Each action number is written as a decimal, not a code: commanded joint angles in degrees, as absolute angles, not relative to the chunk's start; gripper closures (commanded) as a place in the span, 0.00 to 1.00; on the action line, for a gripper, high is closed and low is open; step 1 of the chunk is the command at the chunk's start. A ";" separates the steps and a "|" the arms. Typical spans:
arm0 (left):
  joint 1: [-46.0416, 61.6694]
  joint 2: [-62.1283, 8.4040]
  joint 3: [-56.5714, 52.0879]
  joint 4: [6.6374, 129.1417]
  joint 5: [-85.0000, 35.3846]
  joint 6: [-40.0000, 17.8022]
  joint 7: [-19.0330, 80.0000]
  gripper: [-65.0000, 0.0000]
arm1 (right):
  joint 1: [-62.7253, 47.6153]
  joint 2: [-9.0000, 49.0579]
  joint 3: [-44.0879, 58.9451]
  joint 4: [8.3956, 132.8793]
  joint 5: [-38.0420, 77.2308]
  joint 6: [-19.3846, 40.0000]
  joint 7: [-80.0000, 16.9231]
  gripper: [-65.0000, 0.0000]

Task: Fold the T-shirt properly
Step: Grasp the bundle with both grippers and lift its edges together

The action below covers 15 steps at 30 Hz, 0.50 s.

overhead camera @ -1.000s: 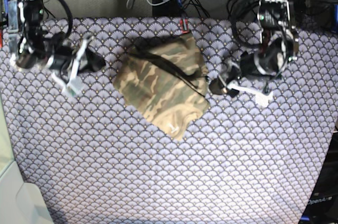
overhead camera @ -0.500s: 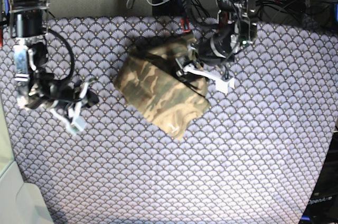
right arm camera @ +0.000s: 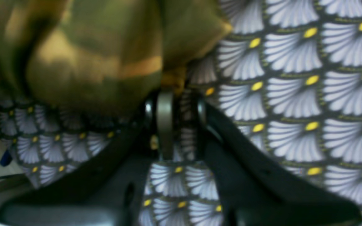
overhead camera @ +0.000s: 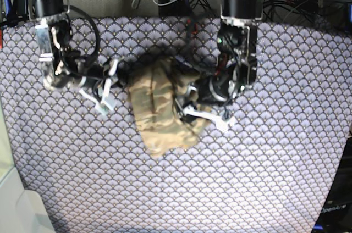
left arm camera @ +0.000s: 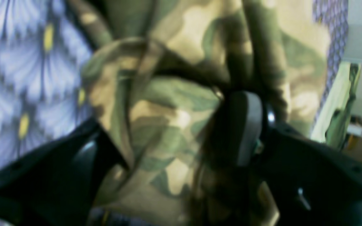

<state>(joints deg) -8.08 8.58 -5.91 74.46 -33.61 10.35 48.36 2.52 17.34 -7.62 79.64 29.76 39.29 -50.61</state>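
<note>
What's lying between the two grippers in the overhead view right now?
Only the bunched camouflage T-shirt lies between the right gripper and the left gripper, seen in the base view.
</note>
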 commanded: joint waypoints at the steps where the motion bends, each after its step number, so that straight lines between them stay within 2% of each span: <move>1: -10.59 8.75 -5.93 74.59 -34.15 10.07 47.25 0.35 | -0.22 17.63 -8.13 82.07 28.44 40.00 -54.29 0.82; 7: -14.99 7.34 -6.02 76.79 -34.33 10.07 47.87 0.35 | -6.99 18.68 -7.87 94.11 28.18 40.00 -54.29 0.82; 11: -14.11 4.53 -6.73 84.00 -34.33 10.07 52.09 0.35 | -7.69 20.35 -7.69 94.99 28.18 40.00 -54.37 0.82; 15: -11.21 2.15 -12.09 90.42 -34.33 10.07 56.04 0.35 | -6.29 21.93 -7.60 95.25 28.18 40.00 -54.37 0.82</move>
